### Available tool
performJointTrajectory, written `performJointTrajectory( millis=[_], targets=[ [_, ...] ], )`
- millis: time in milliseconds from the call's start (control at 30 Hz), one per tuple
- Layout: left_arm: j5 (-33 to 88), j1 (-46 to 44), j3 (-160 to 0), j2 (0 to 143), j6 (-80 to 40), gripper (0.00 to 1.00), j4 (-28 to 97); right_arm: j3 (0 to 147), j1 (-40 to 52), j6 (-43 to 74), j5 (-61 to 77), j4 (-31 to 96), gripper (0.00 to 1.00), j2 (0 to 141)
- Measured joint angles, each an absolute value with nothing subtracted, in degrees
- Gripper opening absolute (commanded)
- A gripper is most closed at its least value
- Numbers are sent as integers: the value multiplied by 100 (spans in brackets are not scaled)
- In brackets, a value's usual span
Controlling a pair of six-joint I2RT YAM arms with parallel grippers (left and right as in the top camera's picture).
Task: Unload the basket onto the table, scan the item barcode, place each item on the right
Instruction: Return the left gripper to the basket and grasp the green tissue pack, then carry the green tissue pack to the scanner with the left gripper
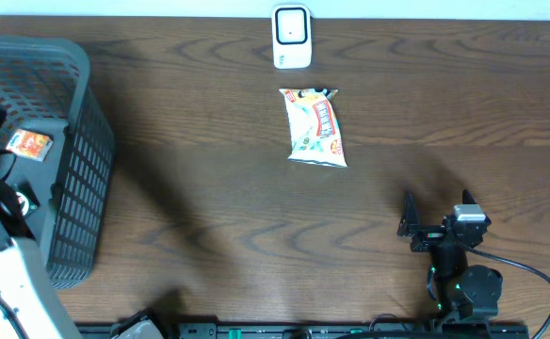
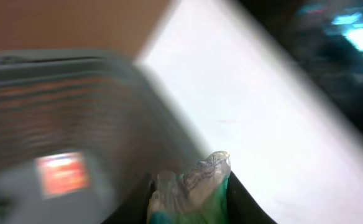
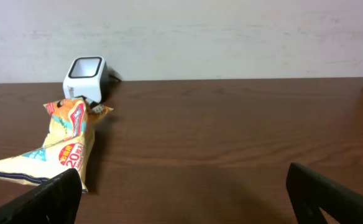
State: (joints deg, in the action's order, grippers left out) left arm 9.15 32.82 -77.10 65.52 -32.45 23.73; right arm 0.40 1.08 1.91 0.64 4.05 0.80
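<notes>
Snack bag (image 1: 315,126) lay flat mid-table, just near of the white barcode scanner (image 1: 292,38) at the far edge. Right gripper (image 1: 435,214) sat near right, fingers spread wide, nothing between them. Left gripper (image 2: 191,202), over the grey basket (image 1: 77,188) at far left, pinched a crinkly clear packet (image 2: 200,177), the view badly blurred.

Scanner (image 1: 292,36) at centre of counter's (image 1: 209,207) far edge. Snack bag (image 1: 315,126) just before it. Basket (image 1: 77,179) at left, packet (image 1: 28,143) inside. Right end effector (image 1: 409,224) front right, well apart from bag. Wrapped item (image 2: 200,174) between left end effector's (image 2: 191,193) fingers, by basket.
</notes>
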Motion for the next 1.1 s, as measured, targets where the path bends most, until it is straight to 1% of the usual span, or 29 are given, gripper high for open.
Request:
performJointTrajectory(
  millis=[133,300,433,533,667,700,867,1033,1067,1100],
  targets=[
    [1634,2613,-7710,6386,-3778,10,1887,40,108,191,64,405,99,80],
    [2064,1282,-7710,6549,-4069,10,1817,40,108,191,64,405,99,80],
    [2152,102,-7710,6923,-4099,10,1483,40,108,191,62,408,99,80],
    [2078,-788,-7710,7474,-4130,11,1100,40,108,191,62,405,99,80],
    [1822,-1566,-7710,8283,-4158,11,464,40,108,191,62,403,99,80],
    [1774,-1761,-7710,8530,-4165,14,296,40,108,191,62,403,99,80],
    [1658,-2449,-7710,9741,-4180,15,-598,40,108,191,62,405,99,84],
    [1627,-2842,-7710,10796,-4182,17,-1568,40,108,191,62,401,99,86],
    [1621,-2908,-7710,11000,-4180,23,-1726,40,108,191,62,403,99,86],
    [1616,-2967,-7710,11168,-4182,25,-1876,40,108,191,62,403,99,84]
  ],
)
